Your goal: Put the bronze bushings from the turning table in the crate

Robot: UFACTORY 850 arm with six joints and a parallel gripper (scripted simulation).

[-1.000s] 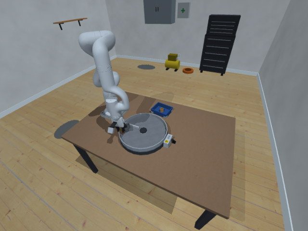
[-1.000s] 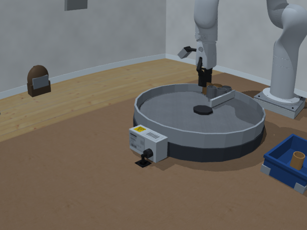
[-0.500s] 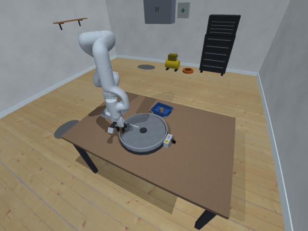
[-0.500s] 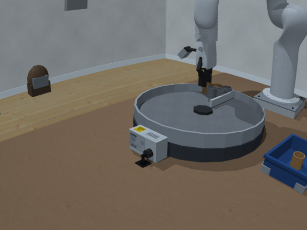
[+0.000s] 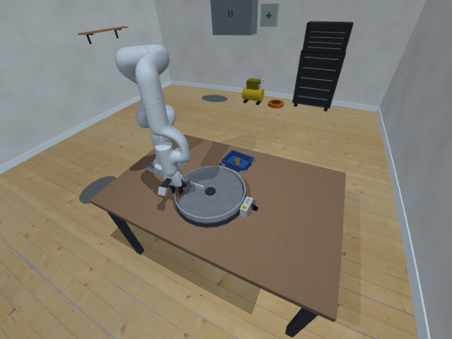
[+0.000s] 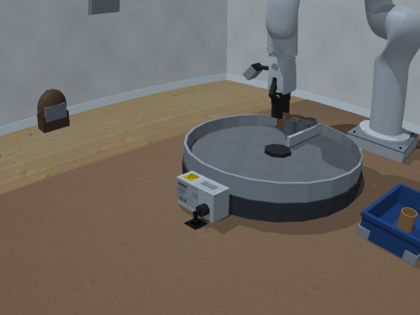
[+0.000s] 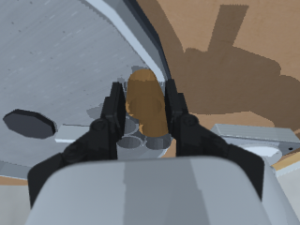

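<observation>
My gripper [image 5: 179, 188] [image 6: 280, 114] [image 7: 144, 93] is shut on a bronze bushing [image 7: 148, 109] [image 6: 279, 123] at the rim of the grey turning table [image 5: 233, 204] [image 6: 271, 189] nearest the arm's base. The bushing stands upright against steel bushings [image 6: 289, 125] [image 7: 129, 141] that crowd behind a grey guide bar [image 6: 304, 134]. A sliver of bronze [image 6: 297, 117] shows behind the steel ones; I cannot tell what it is. The blue crate [image 5: 227, 157] [image 6: 381, 233] stands beside the turning table and holds one upright bronze bushing [image 5: 237, 160] [image 6: 406, 219].
A black hub [image 5: 210, 191] [image 6: 277, 149] [image 7: 29, 124] sits at the table's centre. A white control box [image 5: 246, 206] [image 6: 201, 196] is fixed to the turning table's outer side. The arm's base [image 6: 381, 138] stands close behind the rim.
</observation>
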